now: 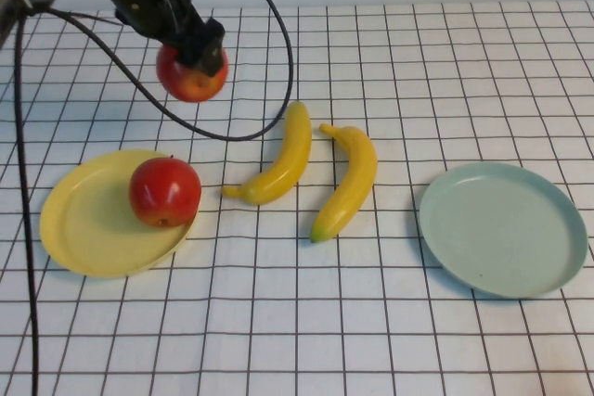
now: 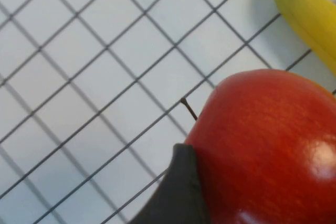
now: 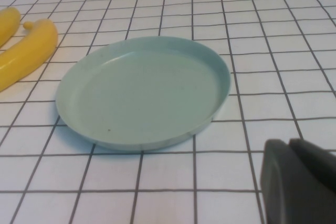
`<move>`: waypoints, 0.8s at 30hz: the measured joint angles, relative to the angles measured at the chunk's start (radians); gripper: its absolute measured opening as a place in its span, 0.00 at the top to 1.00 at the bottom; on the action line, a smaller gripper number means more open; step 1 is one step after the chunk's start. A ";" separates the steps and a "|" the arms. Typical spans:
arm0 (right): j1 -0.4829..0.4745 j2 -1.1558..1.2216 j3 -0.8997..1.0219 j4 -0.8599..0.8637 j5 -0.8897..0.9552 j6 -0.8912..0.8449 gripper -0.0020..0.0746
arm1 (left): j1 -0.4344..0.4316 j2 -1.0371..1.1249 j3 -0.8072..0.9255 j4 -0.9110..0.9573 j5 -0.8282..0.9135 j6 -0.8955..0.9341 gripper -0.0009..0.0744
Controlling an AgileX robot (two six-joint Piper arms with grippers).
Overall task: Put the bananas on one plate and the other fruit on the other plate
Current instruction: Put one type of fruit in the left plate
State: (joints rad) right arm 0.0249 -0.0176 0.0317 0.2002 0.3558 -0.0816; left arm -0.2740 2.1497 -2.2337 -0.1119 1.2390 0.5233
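Observation:
My left gripper (image 1: pixel 197 51) is shut on a red apple (image 1: pixel 192 75) and holds it above the table, behind the yellow plate (image 1: pixel 79 229). In the left wrist view the apple (image 2: pixel 268 145) fills the corner beside one dark finger (image 2: pixel 176 192). A second red apple (image 1: pixel 164 192) sits on the yellow plate's right part. Two yellow bananas (image 1: pixel 283 157) (image 1: pixel 350 181) lie side by side mid-table. The pale blue-green plate (image 1: pixel 501 227) is empty at the right. My right gripper (image 3: pixel 292 148) shows only in its wrist view, shut and empty, near that plate (image 3: pixel 142 90).
A white cloth with a black grid covers the table. The left arm's black cable (image 1: pixel 269 90) loops down near the left banana's far tip. One banana tip (image 2: pixel 310 17) shows in the left wrist view, and both bananas (image 3: pixel 29 51) in the right wrist view.

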 joint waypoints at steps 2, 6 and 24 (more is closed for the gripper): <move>0.000 0.000 0.000 0.000 0.000 0.000 1.00 | 0.009 -0.052 0.008 0.046 0.002 -0.029 0.20; 0.000 0.000 0.000 0.000 0.000 0.000 1.00 | 0.047 -0.180 0.125 0.124 0.002 -0.099 0.20; 0.000 0.000 0.000 0.000 0.000 0.000 1.00 | 0.206 -0.437 0.926 0.013 -0.318 -0.224 0.21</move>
State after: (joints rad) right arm 0.0249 -0.0176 0.0317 0.2002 0.3558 -0.0816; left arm -0.0675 1.7131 -1.3072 -0.0984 0.9214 0.2994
